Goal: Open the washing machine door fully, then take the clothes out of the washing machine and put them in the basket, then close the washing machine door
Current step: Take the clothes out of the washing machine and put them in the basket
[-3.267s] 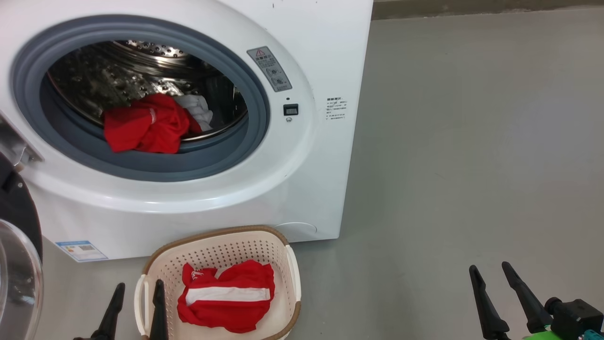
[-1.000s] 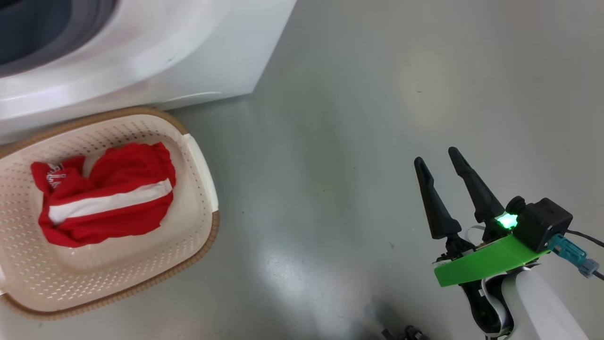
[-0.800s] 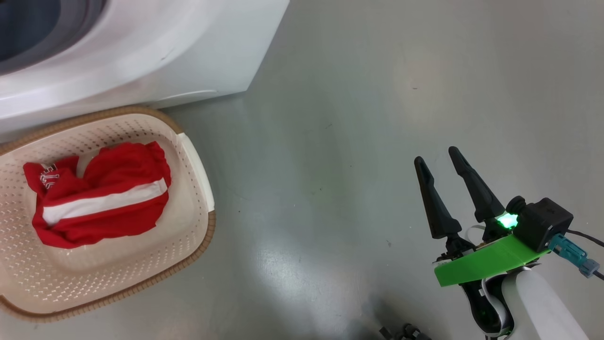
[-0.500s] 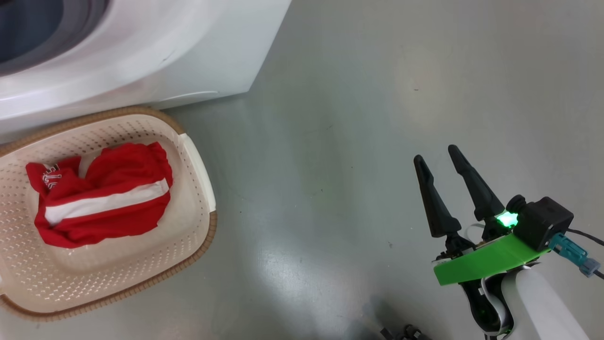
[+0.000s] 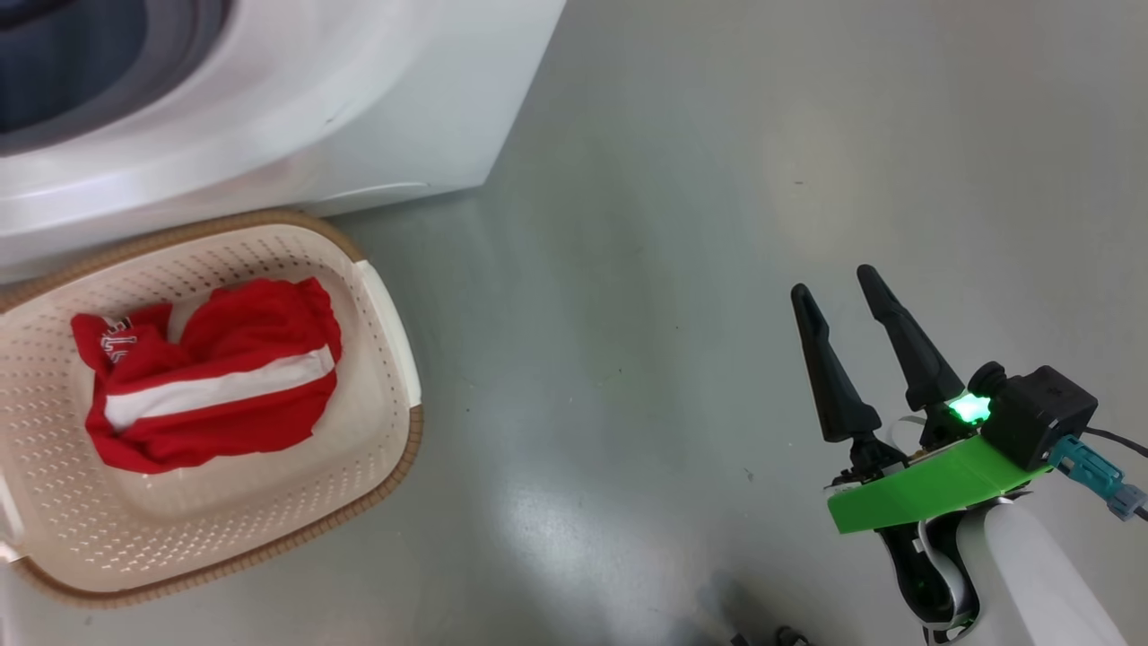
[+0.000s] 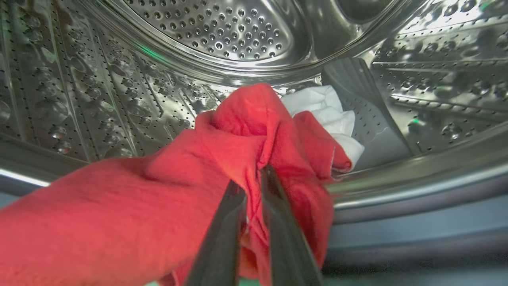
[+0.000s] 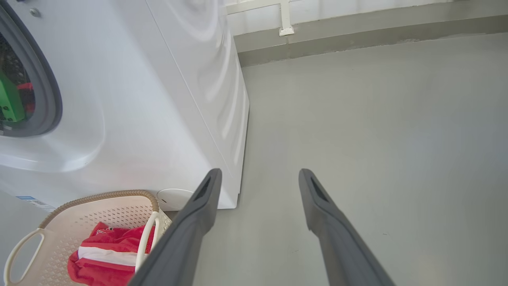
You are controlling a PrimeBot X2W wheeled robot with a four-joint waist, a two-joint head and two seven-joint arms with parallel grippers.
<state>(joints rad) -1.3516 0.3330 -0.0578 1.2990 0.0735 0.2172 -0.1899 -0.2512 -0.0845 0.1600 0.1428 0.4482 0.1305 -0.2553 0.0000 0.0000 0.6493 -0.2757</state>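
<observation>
The left hand (image 6: 253,178) is seen in its wrist view inside the perforated steel drum (image 6: 214,35) of the washing machine (image 5: 314,108). Its two dark fingers (image 6: 222,238) are drawn almost together and clamped on a raised fold of a red garment (image 6: 178,171). This garment is bunched at the centre of that view and spreads out toward 8 o'clock. A piece of white fabric (image 6: 329,111) is tucked behind it at 1 o'clock, against the drum wall.

In the head view the washing machine is placed at 11 o'clock, with part of its grey gasket (image 5: 170,54) visible. The cream perforated basket (image 5: 233,511) is set on the grey floor (image 5: 673,224) at 8 o'clock, just in front of the machine. A red-and-white striped garment (image 5: 215,377) is laid inside it, toward the side nearest the machine.

The right hand (image 5: 833,281) is held at 4 o'clock above bare floor, well apart from the basket. Its fingers are spread open and nothing is held between them. A green bracket (image 5: 924,489) is fitted at its wrist.

In the right wrist view the basket and the striped garment are found at 8 o'clock. A green part (image 7: 8,99) is seen within the gasket opening at 9 o'clock.
</observation>
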